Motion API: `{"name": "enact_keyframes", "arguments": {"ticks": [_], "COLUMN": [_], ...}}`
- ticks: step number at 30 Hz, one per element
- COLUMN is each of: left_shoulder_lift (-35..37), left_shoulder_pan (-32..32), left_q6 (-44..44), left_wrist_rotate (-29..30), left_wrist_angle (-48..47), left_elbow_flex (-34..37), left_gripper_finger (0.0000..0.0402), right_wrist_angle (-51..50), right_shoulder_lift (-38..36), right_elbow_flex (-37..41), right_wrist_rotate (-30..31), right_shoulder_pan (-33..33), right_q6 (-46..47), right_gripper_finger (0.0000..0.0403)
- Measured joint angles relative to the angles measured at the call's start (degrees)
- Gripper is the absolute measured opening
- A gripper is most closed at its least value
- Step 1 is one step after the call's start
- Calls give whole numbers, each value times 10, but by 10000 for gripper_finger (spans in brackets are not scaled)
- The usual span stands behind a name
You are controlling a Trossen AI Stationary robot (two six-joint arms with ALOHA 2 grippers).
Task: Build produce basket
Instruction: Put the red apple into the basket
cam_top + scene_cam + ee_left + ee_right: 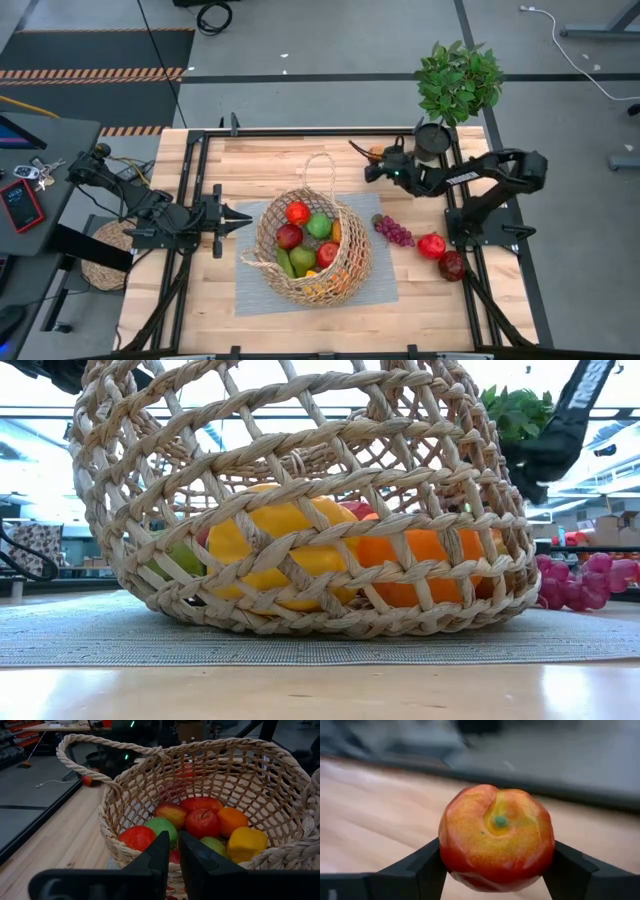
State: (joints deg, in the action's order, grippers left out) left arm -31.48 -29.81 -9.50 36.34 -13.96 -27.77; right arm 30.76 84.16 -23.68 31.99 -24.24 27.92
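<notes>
The tan wicker basket (313,245) rests on a grey mat (250,290) at mid-table and holds red, green, orange and yellow fruit (200,822). My left gripper (246,216) is shut, its fingertips (172,845) right at the basket's left rim (112,837). My right gripper (372,158) is near the table's far edge, right of the basket's far handle (320,165), and is shut on an orange-red round fruit (496,837). My right gripper pinches the orange-red fruit by its two opposite sides (447,855) between the two fingers. The fingers point toward the table's left. The end with the small green dot (500,821) faces the wrist camera. My left gripper's fingertips are at the basket's rim; I cannot tell whether they touch it.
Purple grapes (393,230), a red fruit (432,245) and a dark red fruit (452,265) lie on the table right of the basket. A leafy plant in a black pot (455,85) stands at the far right corner. A flat woven mat (105,255) lies beyond the left edge.
</notes>
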Motion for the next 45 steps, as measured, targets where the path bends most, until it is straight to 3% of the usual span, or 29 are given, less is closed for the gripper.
{"name": "enact_keyframes", "arguments": {"ticks": [5, 9, 13, 20, 25, 32, 37, 40, 45], "left_shoulder_lift": [0, 0, 0, 0, 0, 0, 0, 0, 0], "left_shoulder_pan": [0, 0, 0, 0, 0, 0, 0, 0, 0], "left_q6": [0, 0, 0, 0, 0, 0, 0, 0, 0], "left_wrist_rotate": [0, 0, 0, 0, 0, 0, 0, 0, 0], "left_wrist_angle": [0, 0, 0, 0, 0, 0, 0, 0, 0], "left_elbow_flex": [0, 0, 0, 0, 0, 0, 0, 0, 0], "left_gripper_finger": [48, 48, 48, 48, 48, 48, 48, 48, 48], "right_wrist_angle": [148, 251, 281, 272, 150, -74, -115, -142, -279], "right_shoulder_lift": [-98, -169, -215, -218, -186, -107, -36, 3, 69], "right_elbow_flex": [0, 0, 0, -15, -100, -275, -358, -404, -517], "right_wrist_rotate": [-38, -152, -247, -243, -154, -100, -61, -64, -93], "right_shoulder_pan": [61, 94, 120, 198, 260, 314, 349, 359, 356], "right_q6": [-85, -133, -130, -176, -253, -344, -432, -453, -441], "right_gripper_finger": [275, 276, 276, 277, 277, 278, 278, 278, 278]}}
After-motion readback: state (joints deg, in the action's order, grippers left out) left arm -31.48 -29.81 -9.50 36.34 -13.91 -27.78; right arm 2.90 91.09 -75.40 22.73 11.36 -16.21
